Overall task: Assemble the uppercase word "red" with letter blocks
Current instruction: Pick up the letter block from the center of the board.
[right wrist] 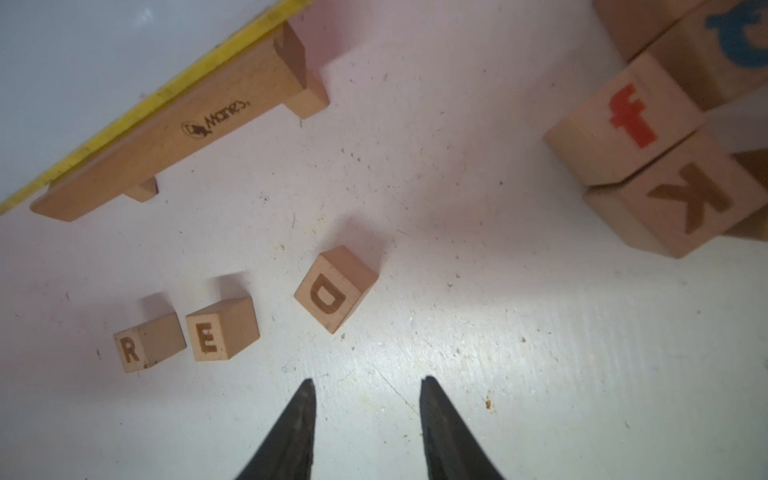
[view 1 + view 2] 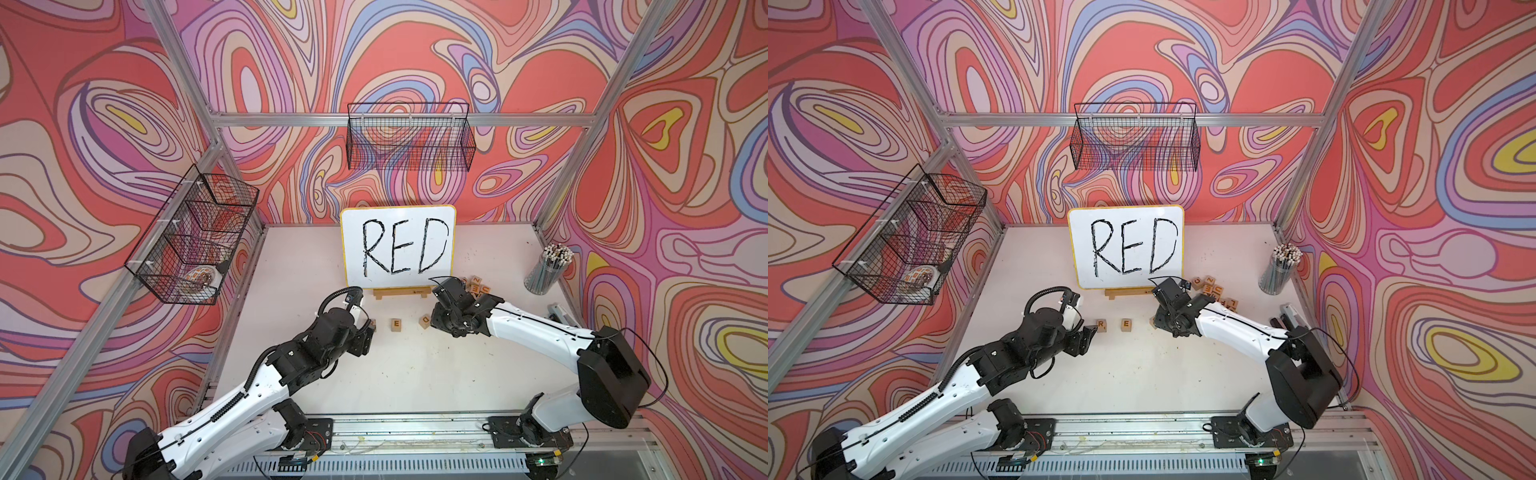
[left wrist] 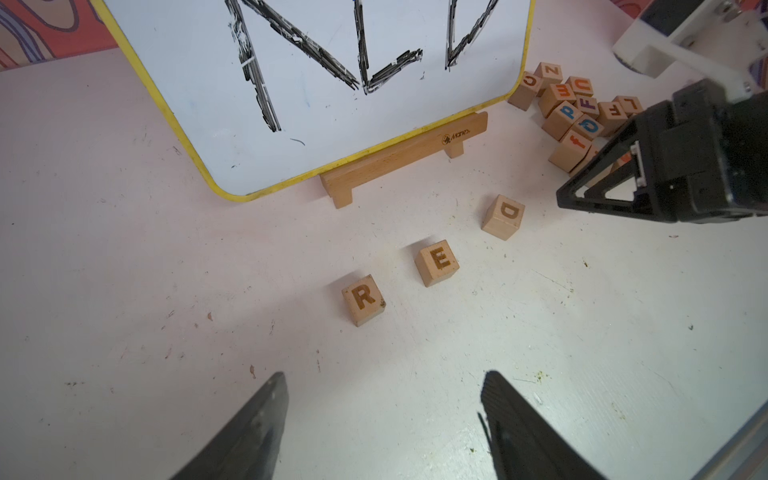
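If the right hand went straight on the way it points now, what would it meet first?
Most likely the light-wood cube printed with D, lying askew just ahead of the open right hand; how high the hand rides is unclear, so it might pass over.

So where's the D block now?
The D block lies, in a top view, right of the E block, turned askew; the right wrist view shows the right tool near it.

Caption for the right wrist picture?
R block, E block and crooked D block lie before the empty, open right gripper.
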